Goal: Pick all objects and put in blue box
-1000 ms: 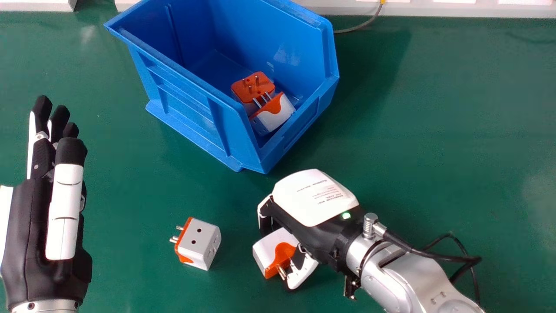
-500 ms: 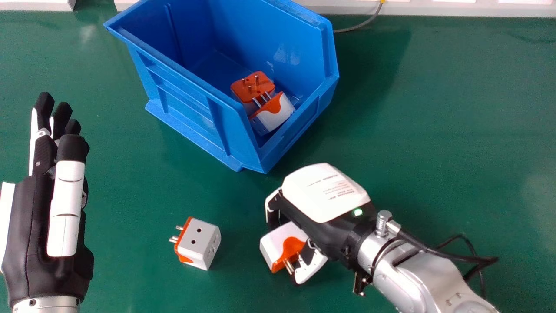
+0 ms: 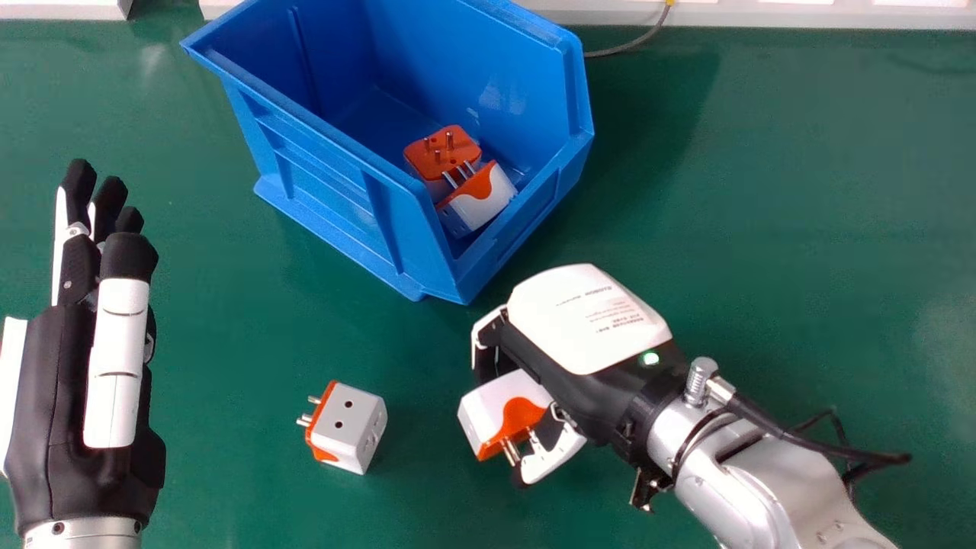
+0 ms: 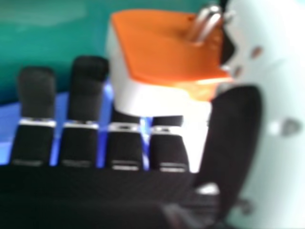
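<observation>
My right hand is in front of the blue box, curled round a white-and-orange plug adapter. In the right hand view the adapter is pinched between the fingers and thumb of my right hand, its metal pins near the thumb. A second adapter lies on the table between my hands, pins facing left. Inside the box, an adapter with its orange face up leans against another one. At the left edge my left hand is held open with straight fingers.
The green table stretches right of the box. A grey cable lies behind the box's right side, beside a white edge along the back. A black cable loops off my right wrist.
My right hand has moved up from the table, carrying the adapter. My left hand has stayed still. The lone adapter stays put.
</observation>
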`<move>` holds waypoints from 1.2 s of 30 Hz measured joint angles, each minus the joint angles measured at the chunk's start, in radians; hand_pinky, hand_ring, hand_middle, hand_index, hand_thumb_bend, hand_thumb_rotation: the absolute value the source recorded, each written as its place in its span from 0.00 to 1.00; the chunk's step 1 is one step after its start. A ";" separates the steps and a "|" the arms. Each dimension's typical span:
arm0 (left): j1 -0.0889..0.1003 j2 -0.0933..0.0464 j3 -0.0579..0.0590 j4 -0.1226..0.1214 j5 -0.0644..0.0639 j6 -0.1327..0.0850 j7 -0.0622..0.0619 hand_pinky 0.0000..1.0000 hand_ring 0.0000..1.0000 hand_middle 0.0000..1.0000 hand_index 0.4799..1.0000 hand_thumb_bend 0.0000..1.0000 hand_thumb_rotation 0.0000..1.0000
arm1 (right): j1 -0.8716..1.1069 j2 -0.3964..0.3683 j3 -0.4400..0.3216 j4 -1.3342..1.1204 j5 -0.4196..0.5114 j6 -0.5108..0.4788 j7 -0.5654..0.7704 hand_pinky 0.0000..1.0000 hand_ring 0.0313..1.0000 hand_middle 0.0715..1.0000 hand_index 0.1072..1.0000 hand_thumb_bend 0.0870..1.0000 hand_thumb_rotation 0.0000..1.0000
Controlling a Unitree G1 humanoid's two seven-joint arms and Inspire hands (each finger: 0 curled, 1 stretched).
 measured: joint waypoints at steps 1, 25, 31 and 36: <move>0.000 0.000 0.000 0.000 0.000 0.000 0.000 1.00 1.00 1.00 1.00 0.75 1.00 | 0.008 -0.001 -0.007 -0.016 0.001 0.000 0.002 0.29 0.36 0.44 0.43 0.47 0.00; -0.010 -0.002 0.000 0.005 0.003 0.006 0.002 1.00 1.00 1.00 1.00 0.73 1.00 | 0.109 -0.042 -0.267 -0.218 0.118 -0.041 -0.023 0.30 0.38 0.46 0.43 0.45 0.00; -0.011 -0.003 0.000 0.005 0.010 0.006 0.005 1.00 1.00 1.00 1.00 0.73 1.00 | 0.075 -0.038 -0.287 -0.218 0.124 -0.042 -0.030 0.30 0.37 0.45 0.44 0.45 0.00; -0.012 -0.003 0.000 0.005 0.012 0.006 0.003 1.00 1.00 1.00 1.00 0.73 1.00 | 0.009 -0.034 -0.297 -0.205 0.126 -0.059 -0.048 0.30 0.38 0.47 0.44 0.44 0.00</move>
